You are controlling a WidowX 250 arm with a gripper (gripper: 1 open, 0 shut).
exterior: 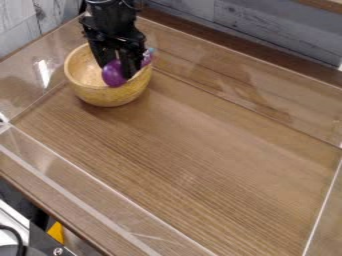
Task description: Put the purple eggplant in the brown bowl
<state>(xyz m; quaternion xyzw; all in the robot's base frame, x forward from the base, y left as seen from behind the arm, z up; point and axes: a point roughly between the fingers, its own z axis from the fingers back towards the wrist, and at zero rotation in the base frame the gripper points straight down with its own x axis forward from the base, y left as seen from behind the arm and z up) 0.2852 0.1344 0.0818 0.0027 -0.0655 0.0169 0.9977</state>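
Observation:
The brown bowl (83,92) stands at the back left of the wooden table. Directly above it my black gripper (115,70) points straight down, shut on the purple eggplant (115,73), whose glossy rounded end hangs between the fingers just over the bowl's hollow. The eggplant's middle is hidden by the fingers; its other end shows past the right finger. I cannot tell whether it touches the bowl.
A clear plastic wall (80,205) rings the wooden tabletop (201,160). A grey plank backdrop (267,25) rises behind the table. Black cables (14,238) hang below the front left corner.

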